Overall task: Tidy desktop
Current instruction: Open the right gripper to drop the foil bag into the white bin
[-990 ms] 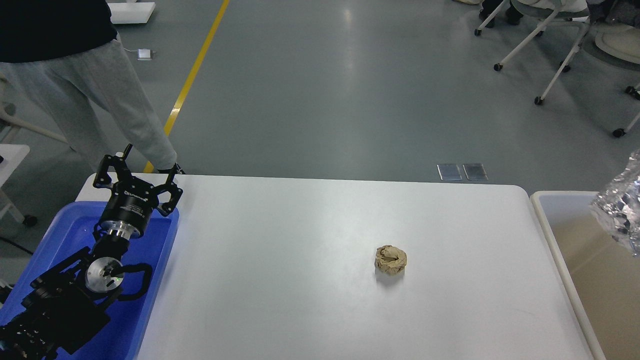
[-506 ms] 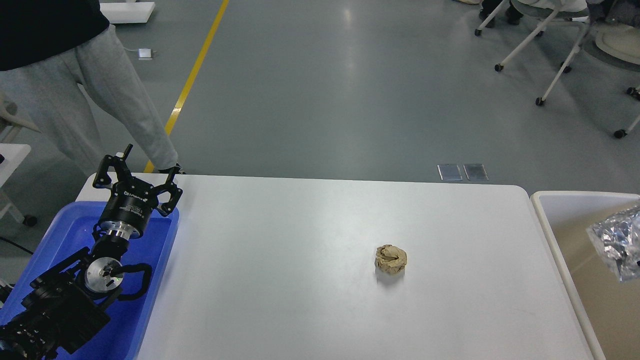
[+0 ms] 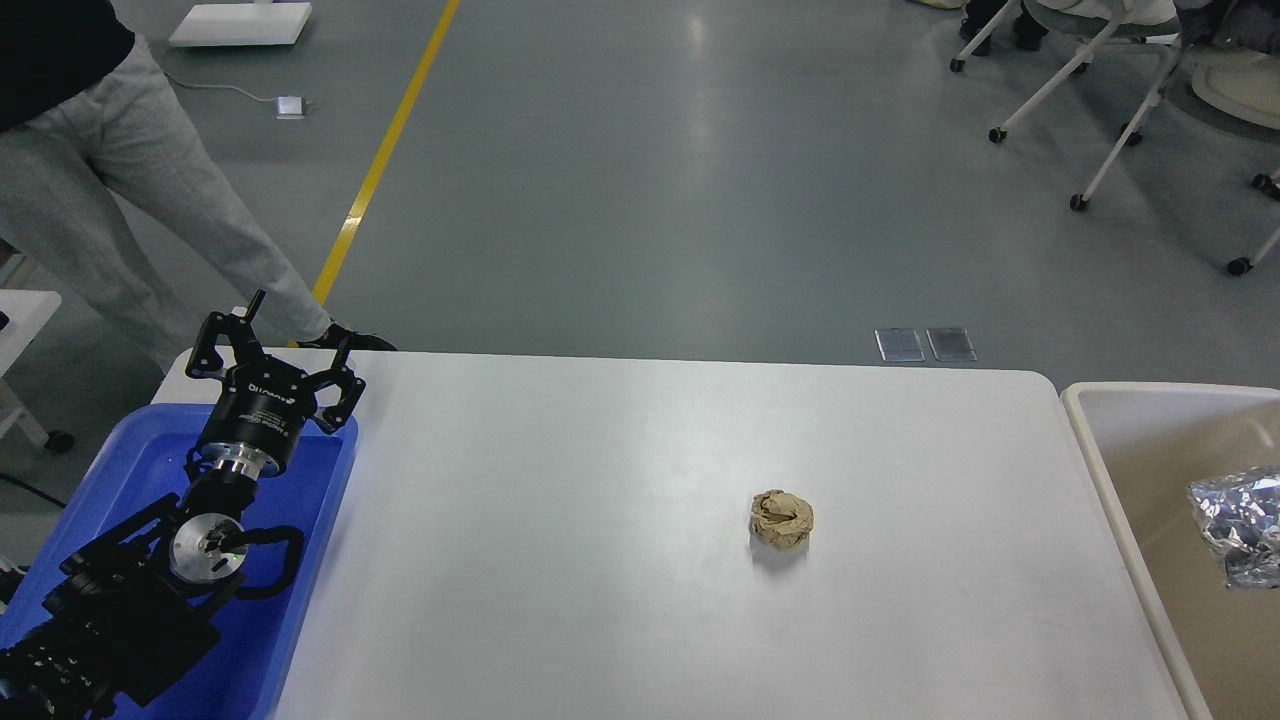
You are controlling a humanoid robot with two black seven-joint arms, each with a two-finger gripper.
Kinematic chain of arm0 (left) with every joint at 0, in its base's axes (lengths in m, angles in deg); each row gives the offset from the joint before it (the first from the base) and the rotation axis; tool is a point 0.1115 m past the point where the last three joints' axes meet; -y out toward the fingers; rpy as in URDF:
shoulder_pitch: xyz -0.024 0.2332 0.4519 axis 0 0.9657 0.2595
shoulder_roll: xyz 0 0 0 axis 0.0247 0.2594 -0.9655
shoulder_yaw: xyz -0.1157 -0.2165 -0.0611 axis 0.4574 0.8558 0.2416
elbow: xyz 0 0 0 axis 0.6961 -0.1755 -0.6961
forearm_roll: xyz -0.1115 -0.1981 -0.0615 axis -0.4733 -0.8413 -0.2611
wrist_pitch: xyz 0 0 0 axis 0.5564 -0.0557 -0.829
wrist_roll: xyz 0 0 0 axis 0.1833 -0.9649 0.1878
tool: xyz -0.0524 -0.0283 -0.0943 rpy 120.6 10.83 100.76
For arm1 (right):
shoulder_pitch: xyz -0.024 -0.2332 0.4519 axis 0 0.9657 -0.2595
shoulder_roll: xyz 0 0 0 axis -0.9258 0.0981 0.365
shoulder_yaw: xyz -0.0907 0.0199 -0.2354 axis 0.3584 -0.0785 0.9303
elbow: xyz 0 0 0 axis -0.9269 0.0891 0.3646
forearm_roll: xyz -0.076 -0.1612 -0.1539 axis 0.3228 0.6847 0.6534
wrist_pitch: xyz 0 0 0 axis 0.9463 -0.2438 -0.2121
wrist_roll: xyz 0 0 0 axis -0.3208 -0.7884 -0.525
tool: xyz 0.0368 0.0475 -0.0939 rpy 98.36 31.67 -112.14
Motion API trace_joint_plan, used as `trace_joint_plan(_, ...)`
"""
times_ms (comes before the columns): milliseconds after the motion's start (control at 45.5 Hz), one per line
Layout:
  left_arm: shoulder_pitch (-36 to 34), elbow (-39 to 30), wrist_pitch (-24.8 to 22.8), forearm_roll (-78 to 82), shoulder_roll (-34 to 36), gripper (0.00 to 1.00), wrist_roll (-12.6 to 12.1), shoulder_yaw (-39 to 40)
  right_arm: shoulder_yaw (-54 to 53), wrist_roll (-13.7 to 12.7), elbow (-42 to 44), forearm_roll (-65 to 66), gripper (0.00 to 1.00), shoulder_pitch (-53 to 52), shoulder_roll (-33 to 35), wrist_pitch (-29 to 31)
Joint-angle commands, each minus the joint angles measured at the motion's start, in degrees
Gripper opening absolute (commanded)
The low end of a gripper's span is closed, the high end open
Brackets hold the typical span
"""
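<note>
The white desktop (image 3: 620, 560) fills the middle of the head view. A crumpled brown paper ball (image 3: 781, 519) lies on it right of centre. A crumpled silver foil ball (image 3: 1238, 525) hangs from my closed right gripper over the beige-white bin (image 3: 1090, 440) at the right edge. My left gripper (image 3: 296, 318) is open and empty, held above the far end of the blue plastic tray (image 3: 300, 560) at the left, far from the paper ball. My right arm and gripper are out of view.
A person in grey trousers (image 3: 120, 200) stands beyond the desktop's far left corner. Wheeled chairs (image 3: 1090, 90) stand on the grey floor at the far right. A yellow floor line (image 3: 385, 150) runs behind the desktop.
The foil ball has been lowered by my closed right gripper from above the bin's edge toward the inside of the beige-white bin. The person at the left has shifted leftward. My left arm has not moved.
</note>
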Motion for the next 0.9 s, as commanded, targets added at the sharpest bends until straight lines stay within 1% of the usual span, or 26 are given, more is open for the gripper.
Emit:
trace_joint_plan(0, -0.01, 0.0, 0.05, -0.01, 0.0, 1.0, 0.05, 0.0, -0.88, -0.96, 6.19, -4.87, 0.0, 0.35, -6.24, -3.82)
trace_joint_plan(88, -0.01, 0.0, 0.05, -0.01, 0.0, 1.0, -0.04, 0.0, -1.32, -0.96, 6.19, -5.32, 0.0, 0.26, -6.68, -5.14)
trace_joint_plan(528, 0.08, 0.0, 0.05, -0.01, 0.0, 1.0, -0.04, 0.0, -2.38, -0.96, 6.27, -5.49, 0.0, 0.17, -6.42, -6.37)
trace_joint_plan(550, 0.08, 0.0, 0.05, -0.01, 0.0, 1.0, 0.05, 0.0, -2.38, -0.96, 6.27, -5.49, 0.03, 0.17, -6.42, -6.37)
trace_joint_plan(572, 0.08, 0.0, 0.05, 0.08, 0.0, 1.0, 0.05, 0.0, -2.38, -0.87, 6.36, -5.49, 0.16, 0.17, -6.42, -6.46)
trace_joint_plan(638, -0.01, 0.0, 0.05, -0.01, 0.0, 1.0, -0.04, 0.0, -2.29, -0.87, 6.27, -5.49, 0.58, -0.09, -6.16, -6.37)
trace_joint_plan(704, 0.08, 0.0, 0.05, -0.01, 0.0, 1.0, -0.04, 0.0, -2.38, -0.96, 6.27, -5.49, 0.79, -0.26, -6.16, -6.37)
trace_joint_plan(726, 0.08, 0.0, 0.05, -0.01, 0.0, 1.0, -0.04, 0.0, -2.47, -0.87, 6.27, -5.49, 0.84, -0.26, -6.07, -6.37)
trace_joint_plan(880, -0.01, 0.0, -0.04, -0.01, 0.0, 1.0, 0.05, 0.0, -2.47, -0.87, 6.36, -5.49, 0.84, -0.35, -6.07, -6.46)
